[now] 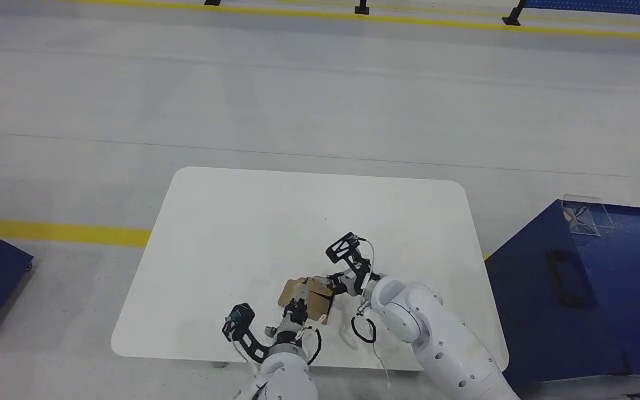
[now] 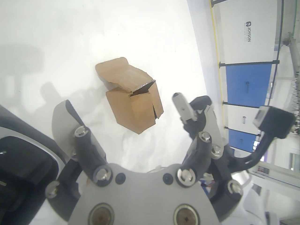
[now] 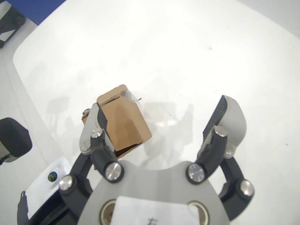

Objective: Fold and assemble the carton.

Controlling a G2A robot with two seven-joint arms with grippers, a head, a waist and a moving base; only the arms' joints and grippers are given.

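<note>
A brown carton (image 1: 303, 294) lay on the white table (image 1: 300, 210). The left gripper (image 1: 293, 318) sat just beside the carton's near side, the right gripper (image 1: 333, 286) just beside its right side. A blue box (image 1: 560, 300) stood well apart to the carton's right.

The carton (image 2: 133, 99) is plain brown cardboard, matt, with a rough, frayed edge at one flap. The table (image 1: 300, 220) is white, smooth and faintly glossy. The right gripper (image 3: 161, 106) has brushed grey metal fingers (image 3: 234, 118), ribbed black pads (image 3: 212, 115), black plastic links and shiny screws. The left gripper (image 2: 120, 105) shows the same grey metal and black plastic.
</note>
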